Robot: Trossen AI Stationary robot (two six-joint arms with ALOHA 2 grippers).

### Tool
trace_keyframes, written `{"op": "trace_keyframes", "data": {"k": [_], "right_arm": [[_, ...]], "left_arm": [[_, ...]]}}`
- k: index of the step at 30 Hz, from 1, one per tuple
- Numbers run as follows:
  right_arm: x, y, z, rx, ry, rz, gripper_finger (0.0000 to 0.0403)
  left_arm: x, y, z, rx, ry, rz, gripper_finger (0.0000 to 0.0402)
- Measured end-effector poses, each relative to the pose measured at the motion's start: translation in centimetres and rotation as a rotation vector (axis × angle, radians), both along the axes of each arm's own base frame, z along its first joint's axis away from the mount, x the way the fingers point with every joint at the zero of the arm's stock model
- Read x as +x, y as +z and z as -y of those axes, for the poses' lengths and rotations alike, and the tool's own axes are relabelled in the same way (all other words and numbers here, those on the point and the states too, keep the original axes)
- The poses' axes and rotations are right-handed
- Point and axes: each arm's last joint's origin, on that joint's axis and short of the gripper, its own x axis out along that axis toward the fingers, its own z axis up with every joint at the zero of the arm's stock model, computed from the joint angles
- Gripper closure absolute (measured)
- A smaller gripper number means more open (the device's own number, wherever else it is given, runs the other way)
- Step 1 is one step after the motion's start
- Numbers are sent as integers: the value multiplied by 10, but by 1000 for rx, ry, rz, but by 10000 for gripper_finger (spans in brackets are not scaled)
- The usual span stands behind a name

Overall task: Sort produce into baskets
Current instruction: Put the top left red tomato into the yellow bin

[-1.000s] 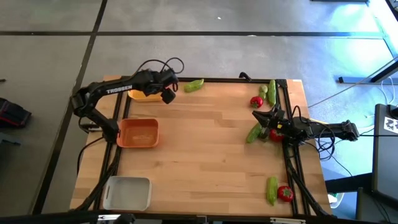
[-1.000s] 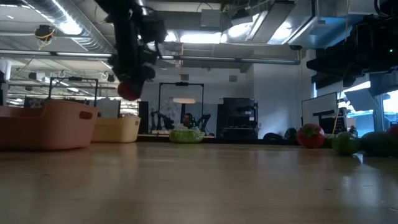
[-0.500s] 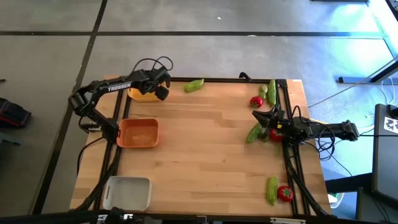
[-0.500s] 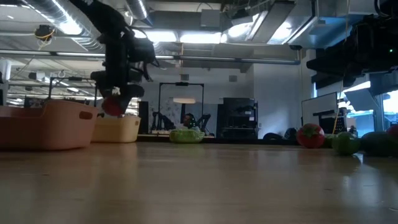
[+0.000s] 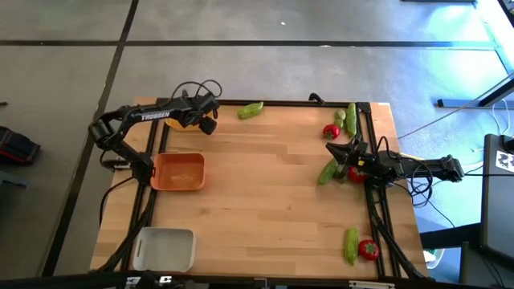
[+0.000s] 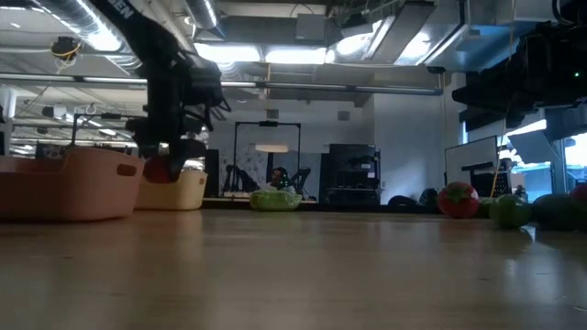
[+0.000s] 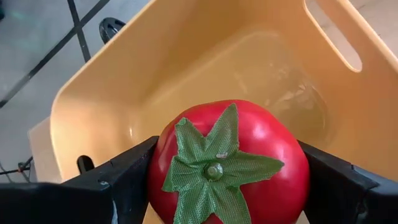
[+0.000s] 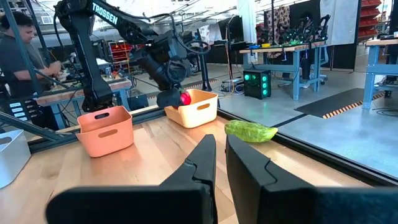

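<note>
1. high view: the left gripper hangs over the shallow yellow plastic basket at the far left corner of the pale wooden bench.
2. left wrist view: the left gripper is clamped on a small round red tomato with a green star-shaped stem, one dark finger pressed on each side, held above the hollow of the yellow basket.
3. low view: the tomato shows at the yellow basket's rim height, beside the orange basket.
4. the shallow orange plastic basket sits on the left edge just nearer than the yellow one; the shallow white-grey plastic basket sits at the near left corner.
5. the right gripper hangs raised near the right edge, its two fingers close together with a thin gap between them and nothing held.
6. below it lie a long green cucumber piece and a second red tomato.
7. at the far right corner lie a third red tomato, a small round pale-green lime and a second green cucumber along the edge.
8. at the near right corner a third cucumber lies touching a fourth tomato.
9. a bent green cucumber piece lies on the far edge, between the yellow basket and the far right group.
</note>
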Motion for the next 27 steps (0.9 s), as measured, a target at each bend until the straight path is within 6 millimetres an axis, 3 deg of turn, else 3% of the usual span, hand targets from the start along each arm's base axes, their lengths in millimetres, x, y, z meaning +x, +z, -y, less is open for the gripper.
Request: {"op": "trace_keyframes", "data": {"k": [5,22,27], "right_arm": [[0,0,0,-1,0,-1,368],[0,0,0,-3,-1,-2,368],[0,0,0,-3,-1,-2,368]], "left_arm": [[-2,-9,2,6,0,11,84],[-1,-9,1,7,8,33,84],[-4,-9,-2,11,45,46,64]]}}
